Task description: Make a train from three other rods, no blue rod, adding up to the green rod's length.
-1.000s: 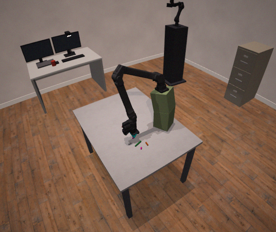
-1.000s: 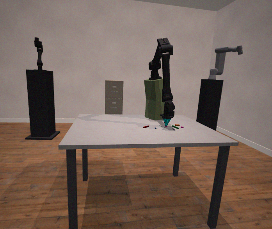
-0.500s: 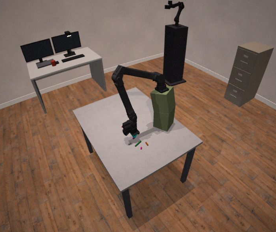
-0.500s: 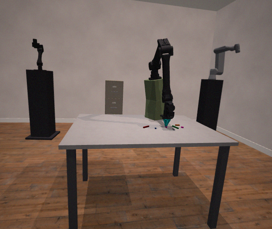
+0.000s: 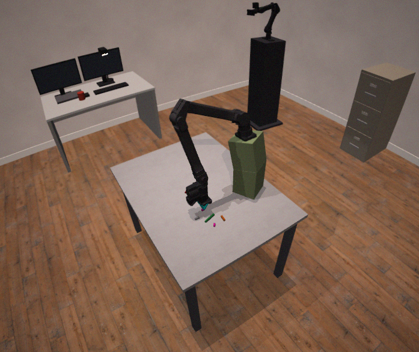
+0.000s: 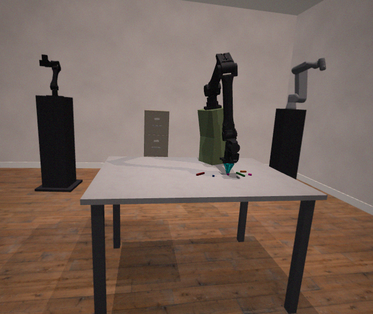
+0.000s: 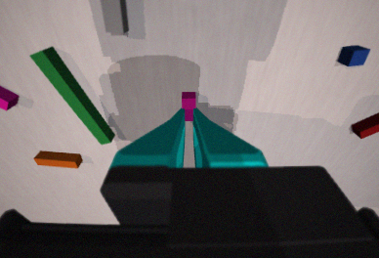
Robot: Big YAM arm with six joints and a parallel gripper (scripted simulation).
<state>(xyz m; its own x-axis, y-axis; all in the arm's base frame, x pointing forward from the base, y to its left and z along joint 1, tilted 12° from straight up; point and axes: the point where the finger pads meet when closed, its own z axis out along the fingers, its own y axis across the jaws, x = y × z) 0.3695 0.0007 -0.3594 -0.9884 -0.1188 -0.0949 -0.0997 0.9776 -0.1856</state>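
My gripper points down, shut on a magenta rod that sticks out past its teal fingertips; whether it touches the table is unclear. The green rod lies slanted, left of the fingers in the wrist view. The grey rod lies in shadow at that view's top. The orange rod and a second magenta rod lie apart beyond the green rod.
A blue rod and a red rod lie on the table, right of the fingers in the wrist view. Both are hidden in the top view. The arm's green pedestal stands behind the rods.
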